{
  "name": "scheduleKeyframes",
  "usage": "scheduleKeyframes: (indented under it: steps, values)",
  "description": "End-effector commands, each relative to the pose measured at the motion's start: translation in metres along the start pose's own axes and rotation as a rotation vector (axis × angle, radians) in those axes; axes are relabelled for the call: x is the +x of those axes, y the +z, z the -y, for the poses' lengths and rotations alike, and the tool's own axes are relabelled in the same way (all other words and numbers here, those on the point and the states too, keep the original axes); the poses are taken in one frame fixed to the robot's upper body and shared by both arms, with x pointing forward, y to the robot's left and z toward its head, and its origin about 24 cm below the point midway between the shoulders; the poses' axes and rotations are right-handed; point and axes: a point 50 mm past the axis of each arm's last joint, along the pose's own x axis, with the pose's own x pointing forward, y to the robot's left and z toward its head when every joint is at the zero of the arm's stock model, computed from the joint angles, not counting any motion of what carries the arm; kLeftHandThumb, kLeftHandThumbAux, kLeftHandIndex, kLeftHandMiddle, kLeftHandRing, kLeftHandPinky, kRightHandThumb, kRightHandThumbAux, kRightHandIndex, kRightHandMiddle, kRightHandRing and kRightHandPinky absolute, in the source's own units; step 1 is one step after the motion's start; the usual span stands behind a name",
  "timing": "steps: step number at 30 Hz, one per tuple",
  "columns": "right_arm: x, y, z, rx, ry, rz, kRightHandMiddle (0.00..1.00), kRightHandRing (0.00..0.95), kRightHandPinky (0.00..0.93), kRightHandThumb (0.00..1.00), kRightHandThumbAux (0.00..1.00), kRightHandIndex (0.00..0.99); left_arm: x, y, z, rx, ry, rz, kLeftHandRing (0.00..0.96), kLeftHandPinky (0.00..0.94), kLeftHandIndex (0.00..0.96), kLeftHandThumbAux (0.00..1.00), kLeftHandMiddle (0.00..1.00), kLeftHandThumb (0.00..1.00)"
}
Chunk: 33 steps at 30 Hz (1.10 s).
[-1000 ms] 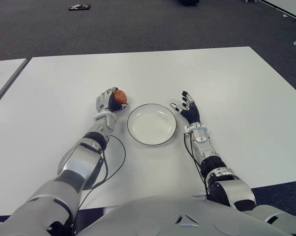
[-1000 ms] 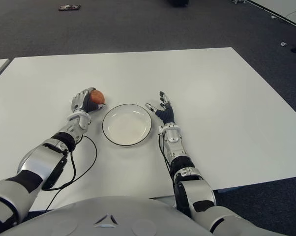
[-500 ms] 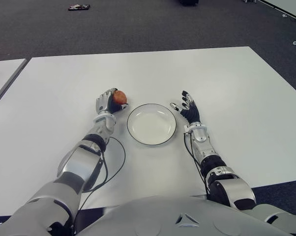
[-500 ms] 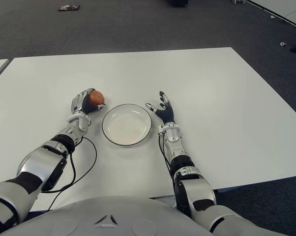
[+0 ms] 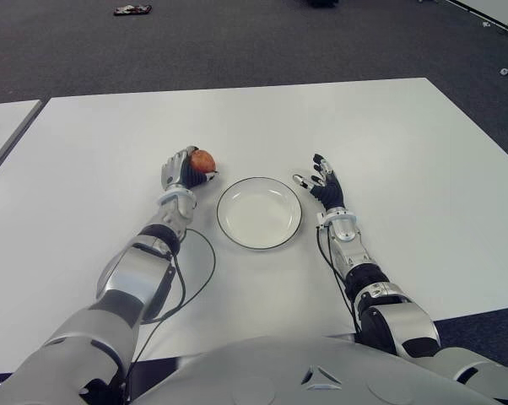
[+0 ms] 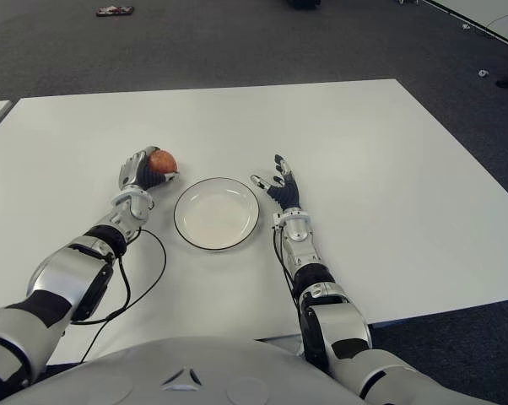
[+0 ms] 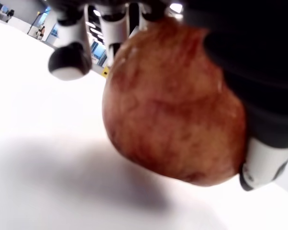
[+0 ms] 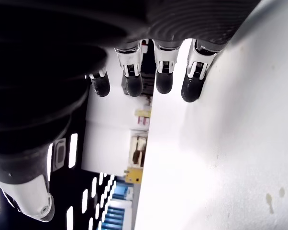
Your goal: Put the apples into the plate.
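A reddish-brown apple [image 5: 202, 160] sits in my left hand [image 5: 185, 170], whose fingers curl around it just left of the plate. In the left wrist view the apple [image 7: 175, 105] fills the frame and hangs a little above the white table, with a shadow under it. The white plate [image 5: 260, 213] with a dark rim lies empty at the middle of the table. My right hand [image 5: 323, 186] shows just right of the plate, fingers spread and holding nothing; its fingertips [image 8: 163, 80] show bare in the right wrist view.
The white table [image 5: 389, 143] stretches wide around the plate. A black cable [image 5: 205, 274] loops on it beside my left forearm. A second white table edge [image 5: 5, 131] shows at far left. Dark carpet lies beyond, with a small object [image 5: 132, 10] on it.
My left hand has lifted the apple slightly and shifted it a little up and left. The right hand and plate have stayed put.
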Motion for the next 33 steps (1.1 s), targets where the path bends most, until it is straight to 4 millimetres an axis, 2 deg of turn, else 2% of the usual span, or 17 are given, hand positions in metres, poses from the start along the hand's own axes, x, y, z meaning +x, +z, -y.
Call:
scheduleKeyframes:
  steps: [1,6,16,22,33]
  values:
    - [-0.016,-0.032,-0.006,-0.002,0.026,-0.166,0.0,0.024,0.076,0.153,0.695,0.0,0.019,0.03,-0.027,-0.106,0.139,0.128,0.869,0.865,0.792,0.749,0.887,0.505]
    - [-0.016,-0.032,-0.006,0.0,0.025,-0.161,0.0,0.023,0.07,0.153,0.69,0.0,0.019,0.047,-0.04,-0.183,0.224,0.26,0.875,0.865,0.786,0.751,0.884,0.503]
    - [-0.016,-0.031,-0.007,0.008,0.027,-0.15,0.004,0.024,0.074,0.157,0.676,0.0,0.008,0.081,-0.057,-0.301,0.309,0.493,0.889,0.878,0.777,0.739,0.885,0.5]
    - [-0.016,-0.03,-0.007,0.008,0.029,-0.148,0.006,0.026,0.075,0.159,0.672,0.0,-0.003,0.102,-0.062,-0.364,0.3,0.608,0.895,0.884,0.773,0.733,0.888,0.504]
    - [-0.016,-0.03,-0.007,0.005,0.03,-0.143,0.003,0.022,0.065,0.161,0.668,0.0,-0.021,0.122,-0.069,-0.415,0.255,0.748,0.9,0.883,0.802,0.747,0.895,0.492]
